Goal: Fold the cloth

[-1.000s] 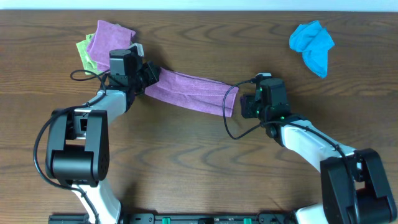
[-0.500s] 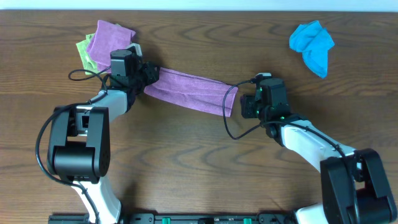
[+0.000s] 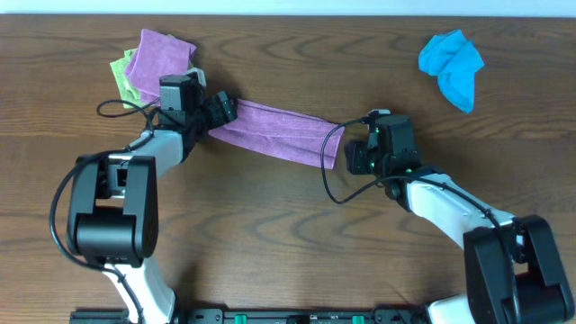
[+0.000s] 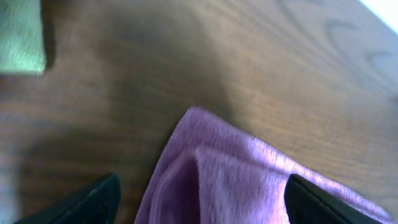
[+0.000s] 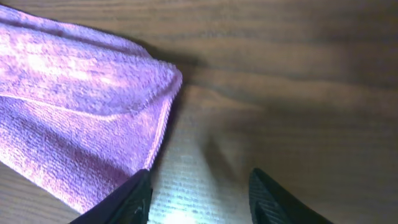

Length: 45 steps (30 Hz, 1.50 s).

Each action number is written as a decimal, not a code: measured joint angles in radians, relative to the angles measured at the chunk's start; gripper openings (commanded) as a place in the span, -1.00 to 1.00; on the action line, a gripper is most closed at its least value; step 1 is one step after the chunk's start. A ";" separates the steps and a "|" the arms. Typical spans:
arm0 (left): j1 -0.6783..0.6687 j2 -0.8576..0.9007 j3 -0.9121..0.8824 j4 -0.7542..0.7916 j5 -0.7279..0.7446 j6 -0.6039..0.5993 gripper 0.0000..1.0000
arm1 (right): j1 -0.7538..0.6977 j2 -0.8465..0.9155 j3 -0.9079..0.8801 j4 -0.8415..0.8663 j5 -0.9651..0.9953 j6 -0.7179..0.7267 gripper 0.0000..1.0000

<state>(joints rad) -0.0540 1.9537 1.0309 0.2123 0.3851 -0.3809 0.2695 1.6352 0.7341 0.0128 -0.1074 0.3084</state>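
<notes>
The purple cloth [image 3: 274,132] lies flat on the brown table [image 3: 270,234], near the middle and a bit to the left. It is a long strip. It slants from up on the left to down on the right. It looks doubled over, with one layer on top of the other.

The left gripper [image 3: 225,110] is at the left end of the strip. In the left wrist view its two black fingers [image 4: 93,199] are spread wide apart. The end of the purple cloth [image 4: 249,180] sits between them and has a soft bump in it. The fingers do not squeeze it.

The right gripper [image 3: 346,155] is at the right end of the strip. In the right wrist view its fingers [image 5: 124,202] are spread apart too, with bare wood between them. The corner of the purple cloth [image 5: 68,106] is just beside one finger. The gripper has nothing in its grip.

At the top left of the table there is a small purple pile [image 3: 157,56]. It rests partly on a green cloth [image 3: 121,76]. Both are close behind the left gripper. A bit of the green cloth [image 4: 18,34] shows in the corner of the left wrist view.

A blue cloth [image 3: 453,65] lies crumpled at the top right, well apart from the rest.
</notes>
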 measured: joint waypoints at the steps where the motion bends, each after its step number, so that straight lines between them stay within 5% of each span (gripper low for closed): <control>1: 0.000 -0.017 0.000 -0.031 0.002 0.011 0.01 | 0.000 0.000 0.000 -0.008 -0.002 0.014 0.03; 3: 0.000 -0.067 0.001 -0.086 0.000 0.033 -0.51 | -0.003 0.000 0.000 -0.029 -0.011 0.061 0.01; 6: 0.000 -0.168 0.002 -0.147 -0.001 0.051 -0.88 | -0.018 0.000 0.000 -0.043 -0.046 0.135 0.04; 12: -0.016 -0.284 0.018 -0.203 -0.002 0.071 -0.89 | -0.030 -0.004 0.000 -0.075 -0.136 0.270 0.09; 24: -0.125 -0.076 0.019 -0.212 -0.066 0.072 -0.89 | -0.030 -0.007 -0.014 -0.059 -0.223 0.422 0.15; 45: -0.126 0.002 0.036 -0.209 -0.221 0.072 -0.88 | 0.012 -0.009 -0.072 0.083 -0.193 0.522 0.33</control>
<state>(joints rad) -0.1799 1.9560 1.0668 0.0036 0.1642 -0.3092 0.2813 1.6260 0.6624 0.0959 -0.3004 0.8307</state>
